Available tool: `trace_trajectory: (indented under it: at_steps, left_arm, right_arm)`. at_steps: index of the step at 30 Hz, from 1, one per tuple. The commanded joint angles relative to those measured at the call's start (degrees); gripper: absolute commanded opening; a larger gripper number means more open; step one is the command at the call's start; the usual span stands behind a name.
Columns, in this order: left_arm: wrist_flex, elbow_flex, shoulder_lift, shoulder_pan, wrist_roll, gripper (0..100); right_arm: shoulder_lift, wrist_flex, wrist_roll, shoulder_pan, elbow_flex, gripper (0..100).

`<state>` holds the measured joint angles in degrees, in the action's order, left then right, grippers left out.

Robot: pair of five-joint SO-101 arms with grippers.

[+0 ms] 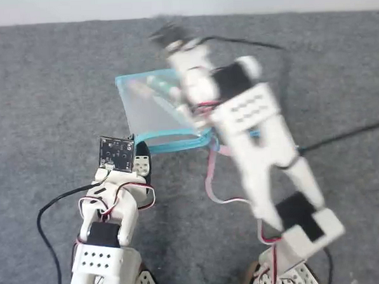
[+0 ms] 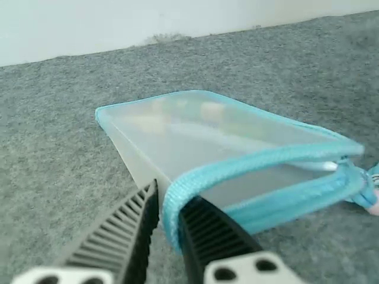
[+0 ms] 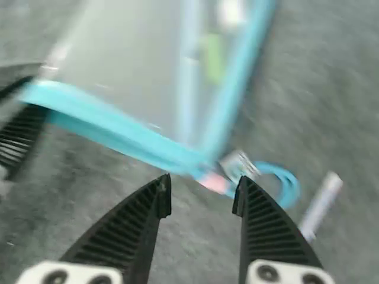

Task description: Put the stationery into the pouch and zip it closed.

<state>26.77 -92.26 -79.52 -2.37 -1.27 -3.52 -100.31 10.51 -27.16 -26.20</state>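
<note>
The translucent pouch point(image 1: 151, 109) with light blue trim lies on the grey mat, and a green item point(image 3: 213, 56) shows faintly inside it. My left gripper point(image 2: 169, 222) is shut on the blue edge at the pouch's near corner point(image 1: 139, 148). My right gripper point(image 3: 201, 192) is part open well above the zipper end, where a metal pull point(image 3: 240, 163), a pink tab point(image 3: 216, 183) and a blue loop point(image 3: 285, 177) sit between and beyond its fingertips. The right arm point(image 1: 252, 119) crosses the pouch's right side and hides it there.
A pale pen-like stick point(image 3: 320, 204) lies on the mat beside the zipper end. Grey mat point(image 1: 53, 92) surrounds the pouch on all sides. Cables point(image 1: 50, 213) trail near both arm bases.
</note>
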Motion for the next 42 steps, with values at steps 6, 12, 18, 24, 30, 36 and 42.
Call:
trace_trajectory:
  at_steps: [6, 12, 18, 24, 30, 36, 42]
  left_arm:
    - [-2.64, 0.40, 0.18, 0.18, 0.79, 1]
    - [-2.55, 0.40, 0.18, 0.18, 0.88, 1]
    - [-2.55, 0.40, 0.18, 0.18, 0.88, 1]
    - [-2.46, 0.31, 0.18, 0.18, 0.88, 1]
    - [-2.46, 0.31, 0.18, 0.18, 0.88, 1]
    - [-2.37, 0.31, 0.18, 0.18, 0.88, 1]
    - [-2.37, -0.04, 0.18, 0.18, 0.88, 1]
  right_arm:
    - [9.71, 8.40, 13.10, 21.14, 30.33, 16.6]
    - [9.63, 21.49, 20.92, 33.01, 44.92, 16.6]
    - [9.54, 29.93, 25.14, 37.14, 53.36, 16.7]
    - [9.54, 39.87, 25.85, 36.70, 61.80, 16.7]
    - [9.45, 46.90, 26.02, 36.88, 67.60, 16.6]
    - [5.49, 47.08, 26.02, 37.14, 68.04, 16.6]
    - [-1.63, 44.26, 25.49, 39.78, 60.31, 16.5]
